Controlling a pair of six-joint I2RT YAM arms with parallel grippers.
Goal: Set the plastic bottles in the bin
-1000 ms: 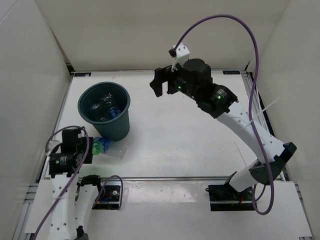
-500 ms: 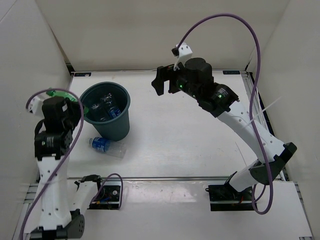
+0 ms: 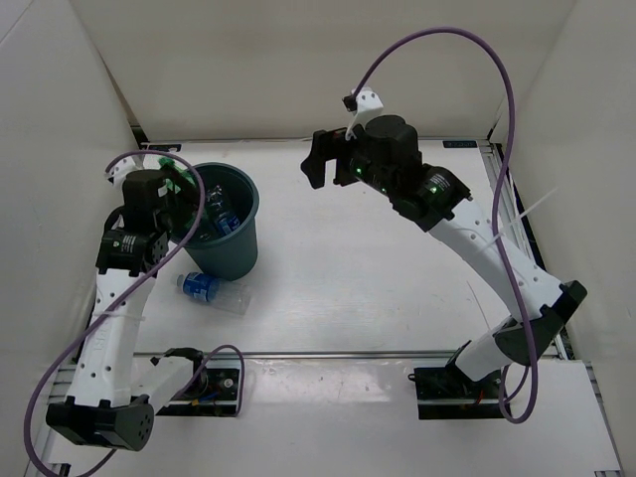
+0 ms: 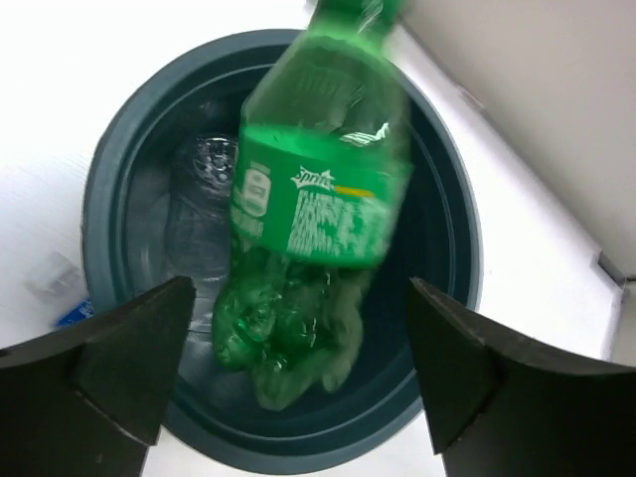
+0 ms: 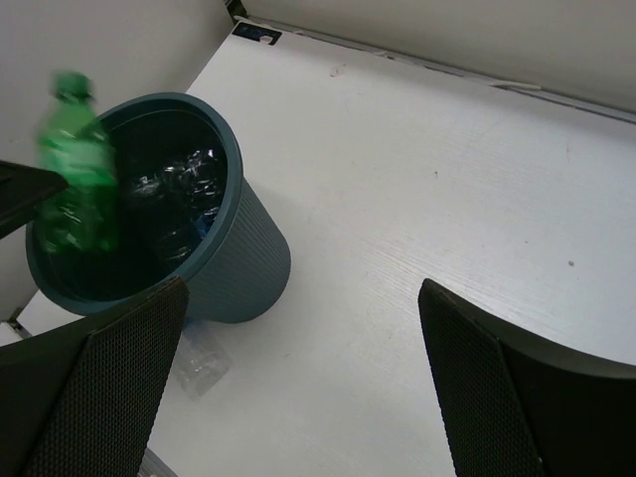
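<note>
One green bottle (image 4: pixel 318 199) now over the bin (image 4: pixel 104 209)

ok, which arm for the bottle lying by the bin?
Left, likely. The left gripper is open over the bin, and the clear bottle lies at the bin's base; the right gripper hangs farther off.

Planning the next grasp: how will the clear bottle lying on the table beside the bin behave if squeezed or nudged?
The clear bottle lies on its side beside the bin, so a sideways nudge would probably roll it. It looks empty, so it is likely light and easily shoved. Its thin see-through wall may dent under a squeeze.
</note>
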